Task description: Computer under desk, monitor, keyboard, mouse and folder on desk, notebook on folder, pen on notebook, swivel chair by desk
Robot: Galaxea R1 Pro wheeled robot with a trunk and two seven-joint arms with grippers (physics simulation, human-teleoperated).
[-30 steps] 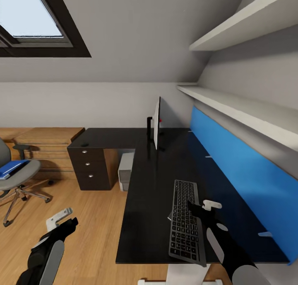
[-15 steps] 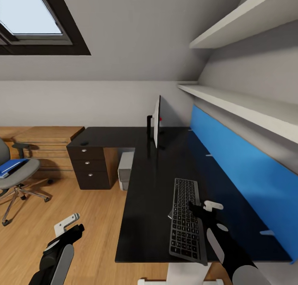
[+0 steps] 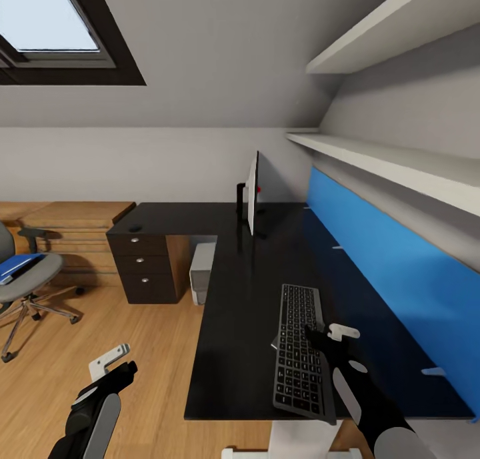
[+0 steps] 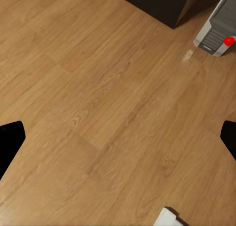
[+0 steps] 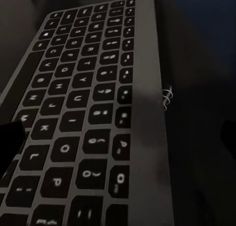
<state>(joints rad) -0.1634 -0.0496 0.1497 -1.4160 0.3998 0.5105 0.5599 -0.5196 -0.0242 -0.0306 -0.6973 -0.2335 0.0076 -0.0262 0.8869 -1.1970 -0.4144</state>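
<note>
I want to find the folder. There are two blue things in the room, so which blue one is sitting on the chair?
The small blue folder lying flat on the grey swivel chair seat. The other, a long blue panel, stands upright behind the desk.

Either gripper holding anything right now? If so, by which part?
Left gripper holds nothing, open over bare floor. Right gripper sits at the keyboard's right edge; whether it grips that edge cannot be told.

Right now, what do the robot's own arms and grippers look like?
In the head view both arms are glossy black with light grey panels along the forearms. The left gripper and right gripper each have black fingers and a pale whitish bracket with small holes. In the wrist views the fingertips show as plain black shapes at the edges. No cables or markings are visible.
</note>
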